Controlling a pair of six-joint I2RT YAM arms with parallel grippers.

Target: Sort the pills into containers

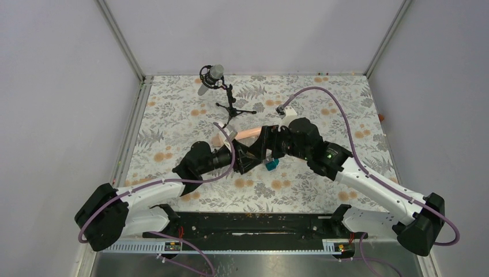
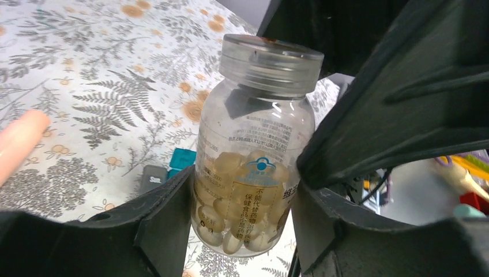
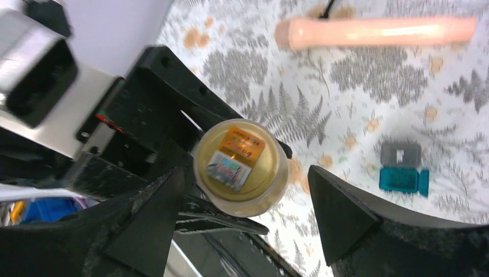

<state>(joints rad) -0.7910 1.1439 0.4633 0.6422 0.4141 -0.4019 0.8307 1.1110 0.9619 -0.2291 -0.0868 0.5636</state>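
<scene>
Gripping clear bottle (image 2: 254,144), left hand (image 2: 242,225), ribbed lid (image 2: 271,60), pale pills (image 2: 230,170) inside

From overhead, far above the bottle (image 2: 254,150), facing down at the whole desk (image 1: 173,115). From left wrist, close beside it, level. From right wrist, close above its lid. Shared: bottle.

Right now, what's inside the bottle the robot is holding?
Pale round pills fill the bottle's lower part, and the lid is on. The label and black fingers hide the rest.
</scene>
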